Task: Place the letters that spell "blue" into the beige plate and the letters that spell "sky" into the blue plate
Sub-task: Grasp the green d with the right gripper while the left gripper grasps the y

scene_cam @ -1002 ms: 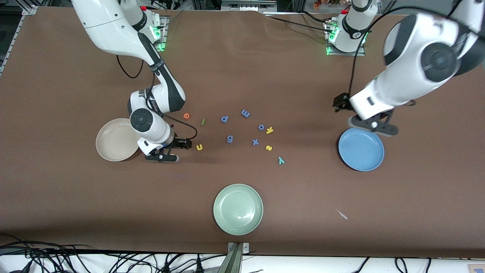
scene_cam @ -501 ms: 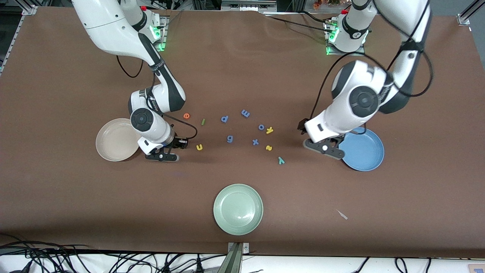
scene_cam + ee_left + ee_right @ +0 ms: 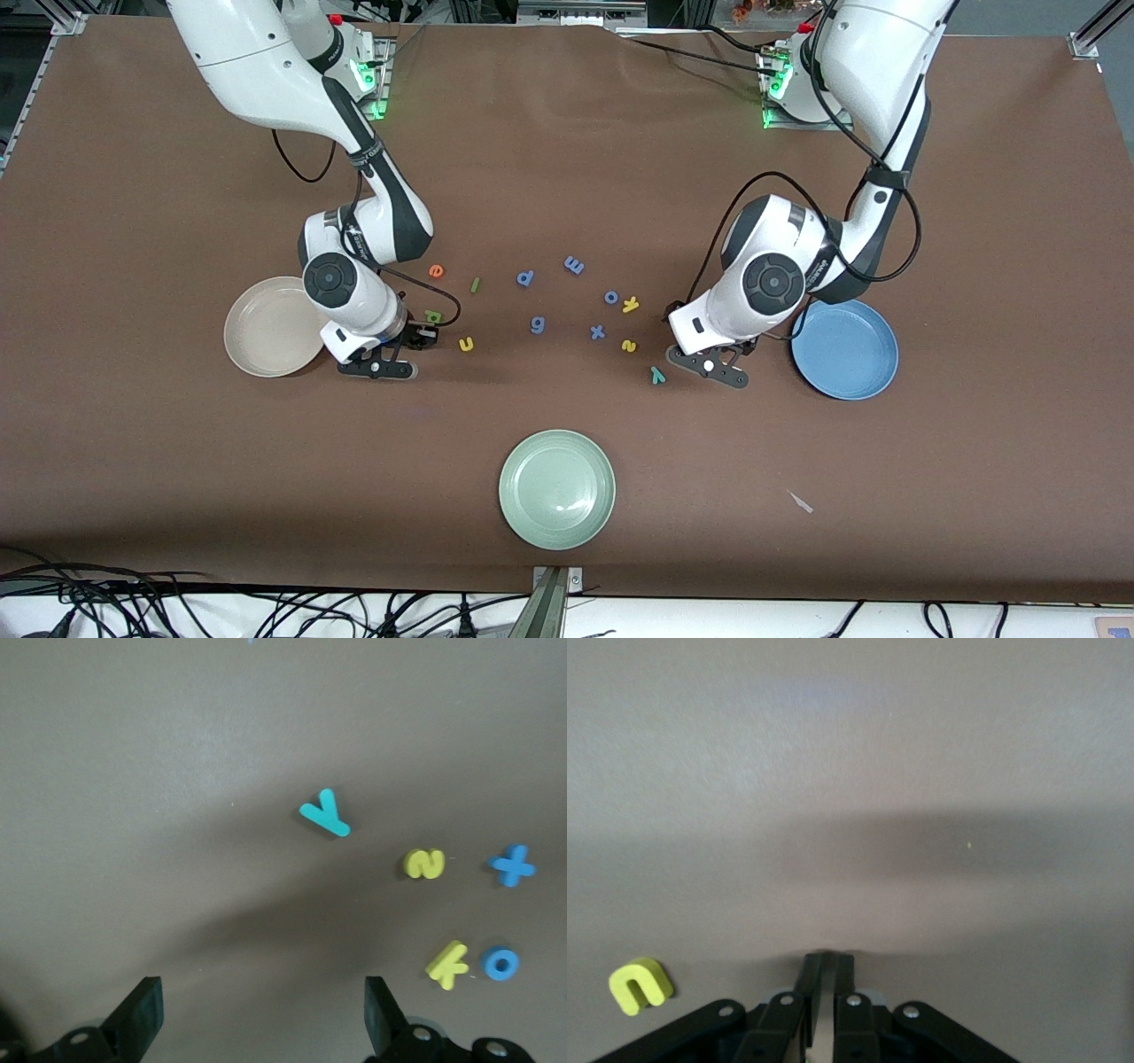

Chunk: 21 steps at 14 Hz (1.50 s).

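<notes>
Teal y near splayed left gripper, right gripper pinched — beside yellow u

A brown worktop carries three plates: the beige plate toward the right arm's end, the blue plate toward the left arm's end, and a pale green plate nearest the front camera. Between the beige and blue plates lie scattered foam letters: orange e, green l, yellow u, yellow k, yellow s, teal y and blue-purple letters.
</notes>
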Motion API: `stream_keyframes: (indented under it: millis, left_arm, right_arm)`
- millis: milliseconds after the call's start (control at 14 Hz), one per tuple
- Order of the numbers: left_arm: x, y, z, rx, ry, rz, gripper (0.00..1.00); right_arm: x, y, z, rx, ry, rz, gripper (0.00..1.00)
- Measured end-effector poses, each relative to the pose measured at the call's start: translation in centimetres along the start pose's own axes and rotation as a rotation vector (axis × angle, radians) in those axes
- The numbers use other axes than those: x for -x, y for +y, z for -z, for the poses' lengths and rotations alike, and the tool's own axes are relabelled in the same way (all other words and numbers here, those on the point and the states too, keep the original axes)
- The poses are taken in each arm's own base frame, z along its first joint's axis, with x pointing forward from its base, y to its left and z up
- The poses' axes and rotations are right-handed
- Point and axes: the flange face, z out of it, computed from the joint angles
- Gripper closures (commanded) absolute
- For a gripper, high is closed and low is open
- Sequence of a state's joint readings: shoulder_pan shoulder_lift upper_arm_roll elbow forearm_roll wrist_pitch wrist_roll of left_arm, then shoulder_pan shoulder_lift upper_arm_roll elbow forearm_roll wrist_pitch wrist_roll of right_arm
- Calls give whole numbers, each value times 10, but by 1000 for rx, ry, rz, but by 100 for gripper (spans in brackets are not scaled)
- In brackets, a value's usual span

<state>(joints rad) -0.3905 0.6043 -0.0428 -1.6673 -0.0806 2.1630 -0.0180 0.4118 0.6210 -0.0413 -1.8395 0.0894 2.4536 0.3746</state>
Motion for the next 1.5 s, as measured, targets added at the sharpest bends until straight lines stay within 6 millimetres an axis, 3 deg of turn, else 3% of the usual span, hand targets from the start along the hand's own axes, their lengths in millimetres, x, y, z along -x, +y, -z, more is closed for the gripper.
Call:
stream_keyframes:
  millis: [358,429,501,573,716,931,1002,1503]
  left_arm:
    - [-19,6,-27,71,68,61,0]
    - [-24,7,-34,75,96,71,0]
    - [-28,10,-41,80,117,80,0]
    - [-33,13,-47,87,129,89,0]
    - [-43,19,-51,84,148,90,0]
    - [-54,24,-55,69,169,85,3]
    - [-56,25,-59,67,174,84,11]
    - [-54,31,-76,55,164,75,19]
  right_arm:
    - [-21,48,44,40,-36,43,83]
    - [-21,49,46,40,-37,42,62]
    - [-20,48,46,40,-38,44,21]
    - [-19,47,45,40,-42,43,1]
    - [-16,40,42,37,-47,22,1]
    - [-5,14,40,27,-52,-22,1]
    - [-1,5,38,27,-54,-30,1]
    - [30,-27,14,23,-30,-61,1]
